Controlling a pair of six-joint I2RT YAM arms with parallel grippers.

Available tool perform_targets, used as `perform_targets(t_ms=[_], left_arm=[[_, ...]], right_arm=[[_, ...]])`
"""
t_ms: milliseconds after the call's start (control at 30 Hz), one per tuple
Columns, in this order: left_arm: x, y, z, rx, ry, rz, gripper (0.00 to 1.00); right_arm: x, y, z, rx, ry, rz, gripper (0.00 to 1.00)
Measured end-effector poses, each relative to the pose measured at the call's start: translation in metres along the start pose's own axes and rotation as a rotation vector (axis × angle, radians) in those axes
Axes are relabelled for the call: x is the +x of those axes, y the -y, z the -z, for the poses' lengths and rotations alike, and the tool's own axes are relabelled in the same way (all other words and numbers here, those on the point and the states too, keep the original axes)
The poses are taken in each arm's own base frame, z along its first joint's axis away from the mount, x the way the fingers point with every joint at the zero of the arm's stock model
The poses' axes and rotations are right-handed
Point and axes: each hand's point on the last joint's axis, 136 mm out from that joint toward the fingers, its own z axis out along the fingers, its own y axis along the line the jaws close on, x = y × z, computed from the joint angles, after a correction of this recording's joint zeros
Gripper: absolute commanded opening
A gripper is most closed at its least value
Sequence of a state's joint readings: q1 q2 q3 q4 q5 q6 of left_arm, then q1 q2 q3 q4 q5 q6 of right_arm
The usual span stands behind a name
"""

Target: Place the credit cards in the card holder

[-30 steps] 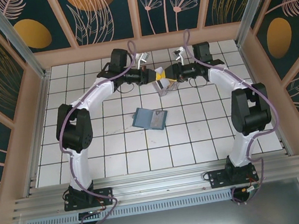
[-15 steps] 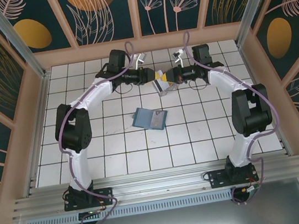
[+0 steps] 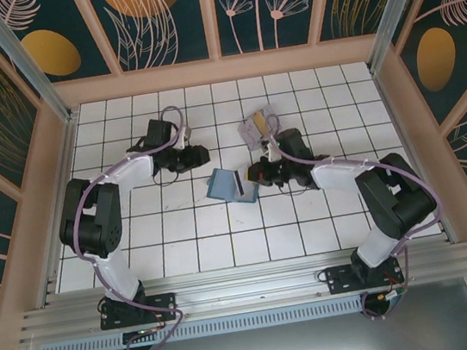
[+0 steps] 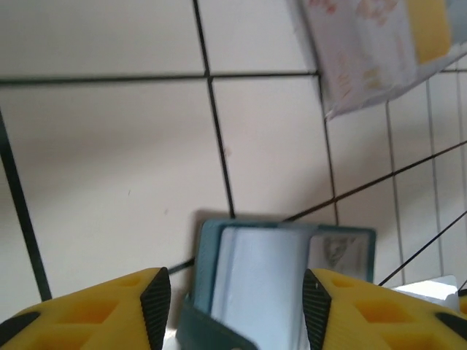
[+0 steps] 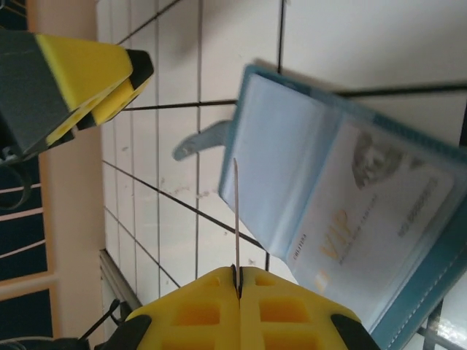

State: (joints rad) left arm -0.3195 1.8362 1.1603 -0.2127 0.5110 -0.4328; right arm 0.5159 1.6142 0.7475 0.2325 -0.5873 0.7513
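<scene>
The teal card holder (image 3: 231, 184) lies open near the middle of the white gridded table (image 3: 181, 234), pale inner leaves up, with a card marked VIP showing behind one clear pocket in the right wrist view (image 5: 343, 193). The right gripper (image 3: 255, 172) sits just beside its right edge, jaws pressed together on a thin card (image 5: 236, 211) held edge-on and pointing toward the holder's left leaf; I cannot tell whether it touches. The left gripper (image 3: 200, 155) hangs near the holder's far left corner, fingers apart and holding nothing. A clear plastic packet with a yellow band lies farther back, apart from the holder.
</scene>
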Motion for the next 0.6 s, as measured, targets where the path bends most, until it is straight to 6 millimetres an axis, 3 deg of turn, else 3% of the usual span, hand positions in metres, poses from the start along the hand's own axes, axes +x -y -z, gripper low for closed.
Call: perform_targets(t_ms=[200,300,600], left_arm=[[0.035,-0.018,-0.005,-0.026,-0.067,0.015,0.60],[0.037,-0.019,-0.005,-0.025,-0.070,0.001,0.65],[0.030,-0.008,-0.003,0.014,-0.043,-0.023,0.65]], right_arm=[[-0.001,0.014,-0.007,0.065,0.074,-0.050,0.00],[-0.002,0.013,-0.011,0.070,0.093,-0.046,0.00],[-0.007,0.022,-0.011,0.120,0.148,-0.070,0.00]])
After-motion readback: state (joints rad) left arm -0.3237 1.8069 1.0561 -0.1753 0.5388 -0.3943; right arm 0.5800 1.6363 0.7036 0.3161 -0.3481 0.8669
